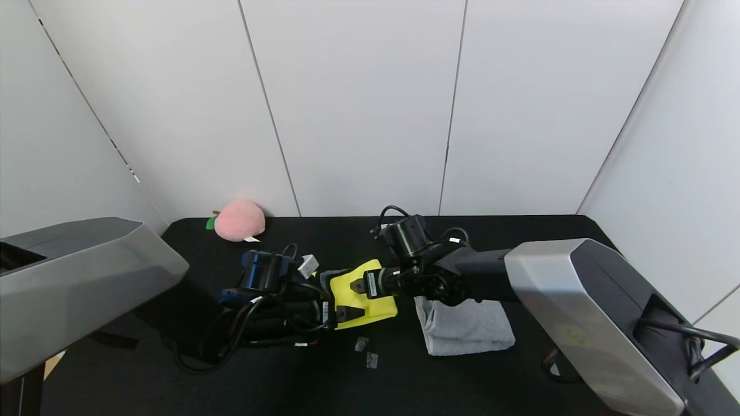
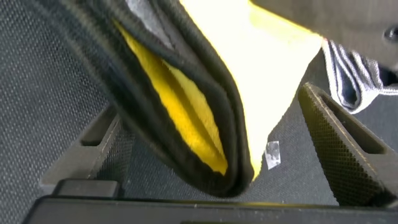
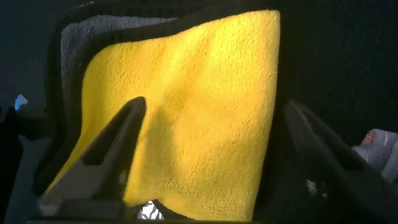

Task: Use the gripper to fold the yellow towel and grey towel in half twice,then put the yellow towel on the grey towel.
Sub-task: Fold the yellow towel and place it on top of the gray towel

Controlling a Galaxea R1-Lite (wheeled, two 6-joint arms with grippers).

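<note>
Meeting over yellow towel (image 1: 370, 294): both end effectors spread.

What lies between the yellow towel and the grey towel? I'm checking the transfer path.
In the head view, only bare black table separates the yellow towel from the grey towel.

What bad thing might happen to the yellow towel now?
The yellow towel is folded, with the left gripper and right gripper both at it; its layers gape in the left wrist view, so it might unfold when moved. The grey towel lies beside it, so a careless lift could land it crooked.
</note>
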